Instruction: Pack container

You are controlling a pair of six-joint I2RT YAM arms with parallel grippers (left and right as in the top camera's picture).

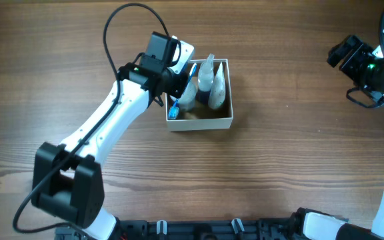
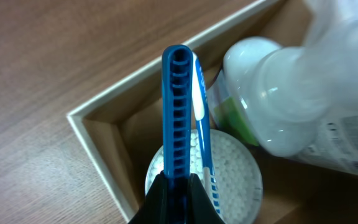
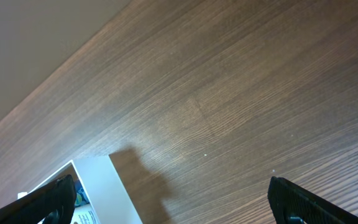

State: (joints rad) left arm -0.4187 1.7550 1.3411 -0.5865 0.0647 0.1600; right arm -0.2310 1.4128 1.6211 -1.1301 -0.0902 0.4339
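Observation:
The container, a square shallow box with white walls and a tan inside, stands at the table's middle. It holds white bottles and a round white jar of cotton swabs. My left gripper hangs over the box's left side. It is shut on a blue ribbed handle that points down into the box, over the jar. A white pump bottle lies to its right. The box's wall also shows in the left wrist view. My right gripper is open and empty, far to the right.
In the right wrist view the open gripper hovers over bare wood, with the box's corner at the lower left. The left arm crosses the table's left half. Brown wood surrounds the box.

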